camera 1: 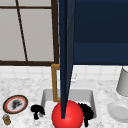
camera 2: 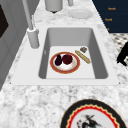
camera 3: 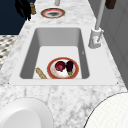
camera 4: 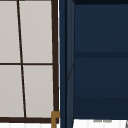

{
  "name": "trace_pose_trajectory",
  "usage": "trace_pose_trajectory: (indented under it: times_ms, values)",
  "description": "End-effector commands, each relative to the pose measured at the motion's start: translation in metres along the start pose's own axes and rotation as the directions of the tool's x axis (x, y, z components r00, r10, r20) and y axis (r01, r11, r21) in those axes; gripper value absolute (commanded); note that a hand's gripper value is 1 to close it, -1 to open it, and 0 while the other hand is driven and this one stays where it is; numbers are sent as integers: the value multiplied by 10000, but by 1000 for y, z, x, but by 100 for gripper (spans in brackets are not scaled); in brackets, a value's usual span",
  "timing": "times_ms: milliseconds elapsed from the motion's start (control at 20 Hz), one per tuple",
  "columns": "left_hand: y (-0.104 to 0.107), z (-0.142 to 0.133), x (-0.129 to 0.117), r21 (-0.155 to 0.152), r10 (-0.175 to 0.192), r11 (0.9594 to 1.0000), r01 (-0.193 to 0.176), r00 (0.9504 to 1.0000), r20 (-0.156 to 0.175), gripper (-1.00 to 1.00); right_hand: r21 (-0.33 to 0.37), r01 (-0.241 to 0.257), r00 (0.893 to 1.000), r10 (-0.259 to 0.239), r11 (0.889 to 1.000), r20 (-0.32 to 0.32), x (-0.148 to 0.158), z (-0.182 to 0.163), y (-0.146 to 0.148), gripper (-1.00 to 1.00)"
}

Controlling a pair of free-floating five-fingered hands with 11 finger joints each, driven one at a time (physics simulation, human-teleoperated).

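At the front view's left, the left hand [camera 1: 37, 110] hovers with fingers curled, holding nothing, beside the patterned plate [camera 1: 15, 104]. The red ball [camera 1: 67, 115] sits between the hands, nearer the right hand [camera 1: 86, 113], which seems to touch it, fingers probably loosely curled. The sink [camera 1: 90, 96] lies behind.

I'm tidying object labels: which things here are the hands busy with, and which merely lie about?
In hand:
- red ball, between the left hand and the right hand

Lying about:
- red-rimmed plate with two dark fruits, in the sink
- breadstick
- patterned plate
- small jar
- white plate
- grey canister
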Motion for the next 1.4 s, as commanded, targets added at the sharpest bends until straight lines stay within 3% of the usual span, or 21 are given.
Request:
trace_pose_trajectory:
  times_ms: [0, 250, 350, 450, 700, 1050, 1250, 1350]
  values:
    - [0, 0, 0, 0, 0, 10000, 0, 10000, 0, 0, 894, 179, 9996, -197, 9958, 195, -6, -18, 3, -100]
    - [0, 0, 0, 0, 0, 10000, 0, 10000, 0, 0, 1399, 245, 9994, -275, 9899, 198, -17, -49, 5, -100]
    - [0, 0, 0, 0, 0, 10000, 0, 10000, 0, 0, 1514, 111, 9997, -142, 9884, 192, -23, -65, 18, -100]
    - [0, 0, 0, 0, 0, 10000, 0, 10000, 0, 0, 1296, -375, 9992, 357, 9909, 160, -18, -77, 33, -100]
    - [0, 0, 0, 0, 0, 10000, 0, 10000, 0, 0, 1282, -379, 9991, 352, 9910, 232, -29, -114, 53, -100]
    - [0, 0, 0, 0, 0, 10000, 0, 10000, 0, 0, 1998, -199, 9992, 125, 9796, 381, -46, -153, 68, -100]
    - [0, 0, 0, 0, 0, 10000, 0, 10000, 0, 0, 2487, -301, 9992, 225, 9681, 337, -53, -172, 83, -100]
    - [0, 0, 0, 0, 0, 10000, 0, 10000, 0, 0, 2552, -375, 9993, 383, 9662, 18, -50, -188, 94, -100]
